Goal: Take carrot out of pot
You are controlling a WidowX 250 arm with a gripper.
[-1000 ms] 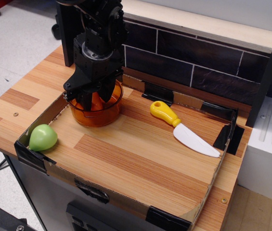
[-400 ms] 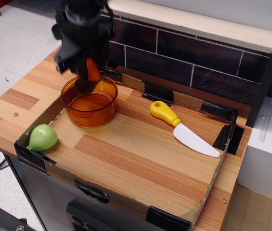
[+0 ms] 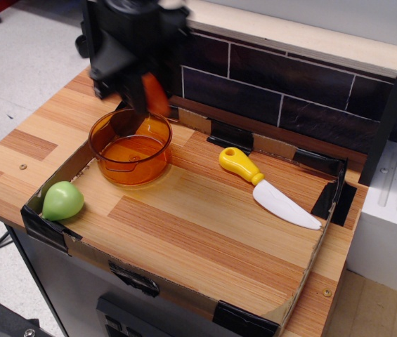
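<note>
The amber-orange pot [image 3: 130, 149] stands at the back left of the wooden tray, with nothing in it. My black gripper [image 3: 145, 98] hangs above the pot's far rim, blurred by motion. It is shut on the orange carrot [image 3: 154, 94], which is held in the air, clear of the pot, its lower end pointing down and right.
A green pear-shaped toy [image 3: 62, 200] lies in the tray's front left corner. A yellow-handled toy knife [image 3: 268, 187] lies at the right. The tray has low cardboard walls [image 3: 149, 277]. A dark tiled wall [image 3: 282, 91] stands behind.
My gripper was down inside the pot around the carrot. It has lifted the carrot out and now moves it slightly to the right above the rim. The pot shifted slightly to the left.
</note>
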